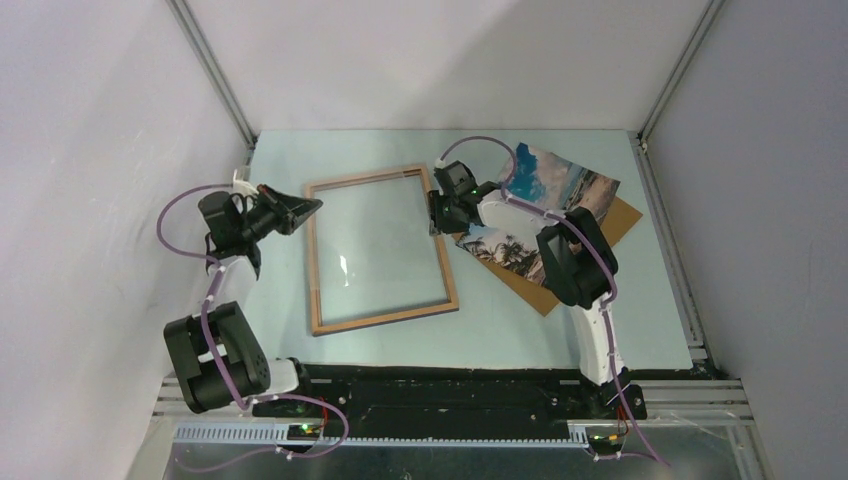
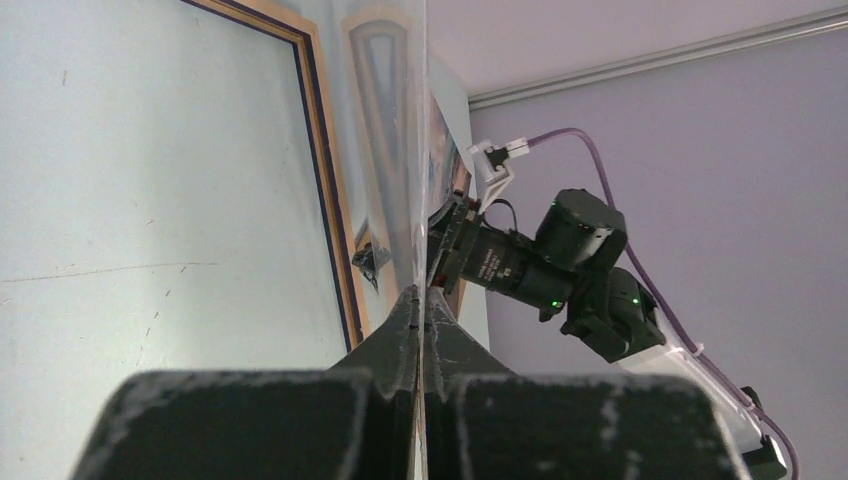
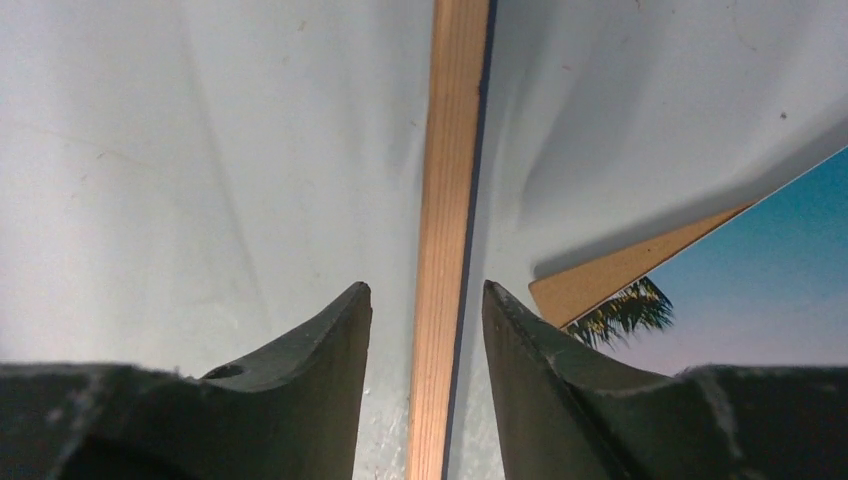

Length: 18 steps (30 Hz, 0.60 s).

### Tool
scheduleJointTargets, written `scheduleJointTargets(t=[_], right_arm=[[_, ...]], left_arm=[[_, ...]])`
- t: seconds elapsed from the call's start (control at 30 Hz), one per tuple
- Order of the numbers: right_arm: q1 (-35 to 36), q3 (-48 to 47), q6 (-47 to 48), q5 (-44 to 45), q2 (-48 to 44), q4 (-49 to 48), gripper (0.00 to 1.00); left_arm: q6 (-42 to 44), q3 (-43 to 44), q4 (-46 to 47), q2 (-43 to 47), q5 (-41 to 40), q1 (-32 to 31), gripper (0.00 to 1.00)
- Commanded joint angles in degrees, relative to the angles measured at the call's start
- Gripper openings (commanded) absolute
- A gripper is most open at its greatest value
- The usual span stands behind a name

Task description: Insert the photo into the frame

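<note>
The frame (image 1: 385,315) lies flat in the middle of the table, wood-brown face up. My right gripper (image 1: 437,212) straddles its right rail (image 3: 450,150) with the jaws open and a gap on each side. The photo (image 1: 565,190), a beach print with blue sky and palms, lies to the right on the brown backing board (image 1: 622,215), partly under my right arm; one corner (image 3: 770,260) shows in the right wrist view. My left gripper (image 2: 421,292) is shut on the edge of a thin clear pane (image 2: 395,120) at the frame's left rail (image 2: 325,150).
Grey enclosure walls with metal corner rails close in the table on the left, back and right. The right arm's elbow (image 1: 575,260) hangs over the board and print. Bare table (image 1: 620,320) lies in front of the board.
</note>
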<state>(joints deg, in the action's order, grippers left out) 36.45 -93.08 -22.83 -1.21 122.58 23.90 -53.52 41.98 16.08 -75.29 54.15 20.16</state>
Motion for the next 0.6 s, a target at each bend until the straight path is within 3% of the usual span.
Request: scheduleJointTargets(t=[0.0, 0.17, 0.33, 0.57], right_arm=[[-1.0, 1.1, 0.5, -1.5, -6.9, -2.6, 0.55], [-2.6, 2.1, 1.5, -2.4, -9.8, -3.1, 0.62], [-5.3, 5.7, 3.7, -3.6, -12.5, -5.3, 0.77], [-8.5, 13.8, 5.2, -8.4, -16.4, -11.6, 0.8]], left_arm=[[0.4, 0.6, 4.3, -0.9, 2.2, -1.3, 0.0], [-0.2, 0.9, 5.6, -2.8, 2.5, -2.9, 0.0], [1.0, 1.7, 5.7, -4.9, 2.2, -3.7, 0.0], [1.4, 2.1, 6.1, -7.0, 2.1, -4.9, 0.0]])
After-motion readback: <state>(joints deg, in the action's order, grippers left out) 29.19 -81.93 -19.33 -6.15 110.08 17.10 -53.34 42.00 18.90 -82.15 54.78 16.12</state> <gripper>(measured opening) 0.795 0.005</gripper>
